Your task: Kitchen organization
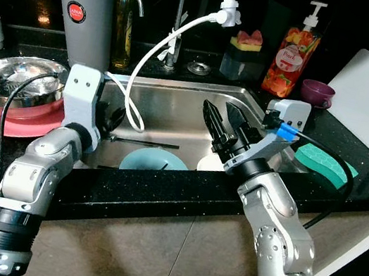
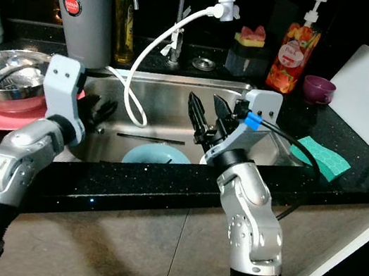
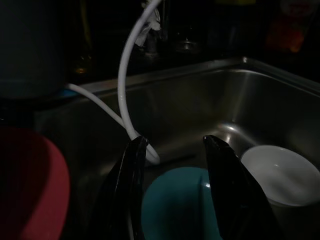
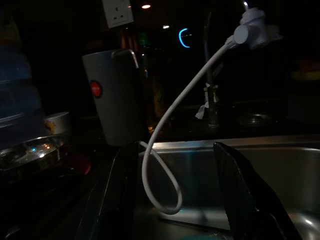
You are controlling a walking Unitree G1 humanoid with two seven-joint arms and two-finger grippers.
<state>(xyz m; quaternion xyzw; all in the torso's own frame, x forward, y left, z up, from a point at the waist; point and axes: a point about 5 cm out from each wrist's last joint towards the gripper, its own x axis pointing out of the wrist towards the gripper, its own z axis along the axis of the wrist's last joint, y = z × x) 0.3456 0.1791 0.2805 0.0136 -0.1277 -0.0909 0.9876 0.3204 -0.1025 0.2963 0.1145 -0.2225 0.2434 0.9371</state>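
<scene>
Both claws, left claw (image 3: 172, 165) and right claw (image 1: 222, 127), hang spread over the sink (image 1: 177, 101), seemingly starting on dishes; next, lowering onto the teal bowl (image 3: 180, 205).

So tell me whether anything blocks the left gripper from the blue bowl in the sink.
Nothing visible does. The left gripper, open, hangs to the left of the blue bowl; the white hose loops just beyond it, and the white bowl sits beside.

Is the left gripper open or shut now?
Open. The left gripper has its two black fingers spread apart to the left of the blue bowl in the sink.
</scene>
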